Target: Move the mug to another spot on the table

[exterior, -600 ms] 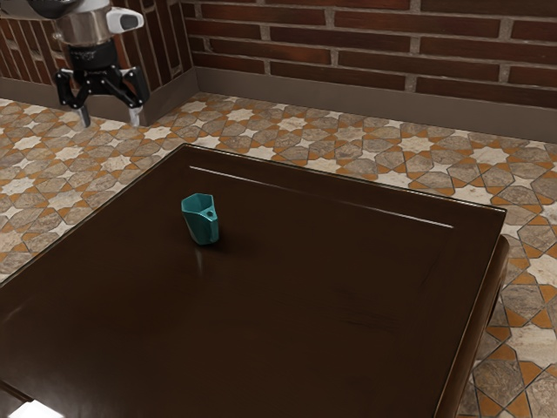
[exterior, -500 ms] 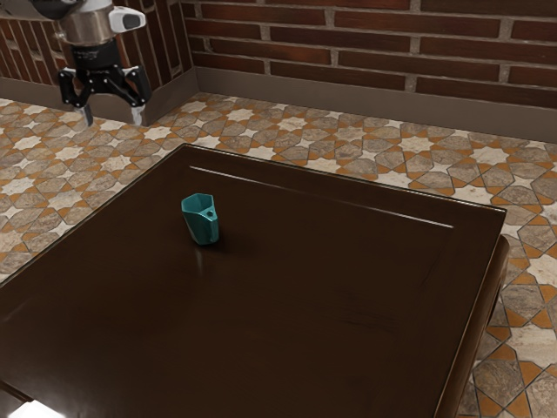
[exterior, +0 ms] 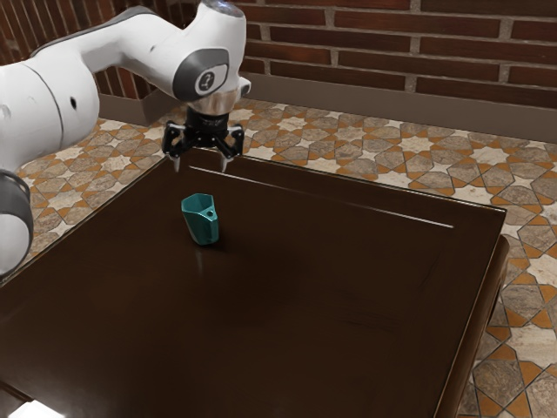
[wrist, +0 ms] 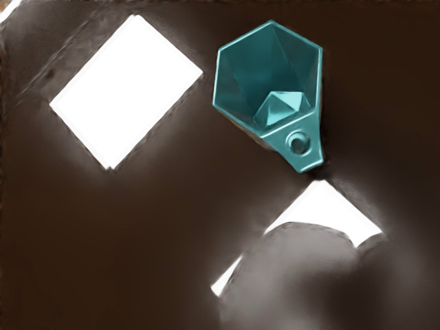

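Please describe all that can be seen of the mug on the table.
The mug is teal with flat, faceted walls that look like plastic. Its mouth is six-sided and the body narrows toward the base. A flat handle tab with a round hole sticks out at the rim. It stands upright and empty on the dark brown table. Only the table touches it; the open hand hovers above, apart from it.
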Available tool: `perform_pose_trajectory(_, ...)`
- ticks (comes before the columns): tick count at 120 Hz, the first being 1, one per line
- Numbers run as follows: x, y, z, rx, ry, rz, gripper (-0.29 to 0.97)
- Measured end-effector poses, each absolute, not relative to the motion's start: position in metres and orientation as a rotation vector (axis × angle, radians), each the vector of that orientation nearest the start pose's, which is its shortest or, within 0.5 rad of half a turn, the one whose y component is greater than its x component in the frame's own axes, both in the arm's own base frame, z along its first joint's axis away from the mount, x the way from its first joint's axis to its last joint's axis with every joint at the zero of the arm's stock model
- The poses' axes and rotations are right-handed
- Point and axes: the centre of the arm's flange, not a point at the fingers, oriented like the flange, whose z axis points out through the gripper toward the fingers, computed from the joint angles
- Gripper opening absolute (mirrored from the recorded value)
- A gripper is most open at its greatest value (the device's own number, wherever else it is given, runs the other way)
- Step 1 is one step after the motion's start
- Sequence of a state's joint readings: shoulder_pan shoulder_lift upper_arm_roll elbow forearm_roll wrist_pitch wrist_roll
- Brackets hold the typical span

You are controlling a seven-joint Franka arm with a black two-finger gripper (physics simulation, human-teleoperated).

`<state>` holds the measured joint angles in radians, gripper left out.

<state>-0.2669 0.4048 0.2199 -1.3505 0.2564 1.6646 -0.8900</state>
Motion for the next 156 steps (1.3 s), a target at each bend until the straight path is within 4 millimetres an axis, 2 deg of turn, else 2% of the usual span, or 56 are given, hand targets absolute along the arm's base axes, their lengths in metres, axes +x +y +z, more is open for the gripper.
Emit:
perform_pose_trajectory(13, 0.676, -0.02, 0.484, -2.465, -1.283, -0.181, 0.68)
perform_pose_trajectory(25, 0.674, -0.019, 0.468, -2.403, -1.376, -0.219, 0.68)
perform_pose_trajectory(45, 0.669, -0.039, 0.424, -2.326, -1.373, -0.305, 0.68)
perform_pose_trajectory(56, 0.673, -0.045, 0.397, -2.287, -1.381, -0.359, 0.68)
perform_pose_trajectory(91, 0.695, -0.025, 0.32, -2.175, -1.453, -0.486, 0.68)
perform_pose_trajectory(109, 0.712, -0.014, 0.31, -2.142, -1.488, -0.59, 0.68)
perform_pose_trajectory(132, 0.724, -0.01, 0.273, -2.123, -1.511, -0.623, 0.68)
perform_pose_trajectory(156, 0.727, -0.006, 0.25, -2.101, -1.539, -0.63, 0.66)
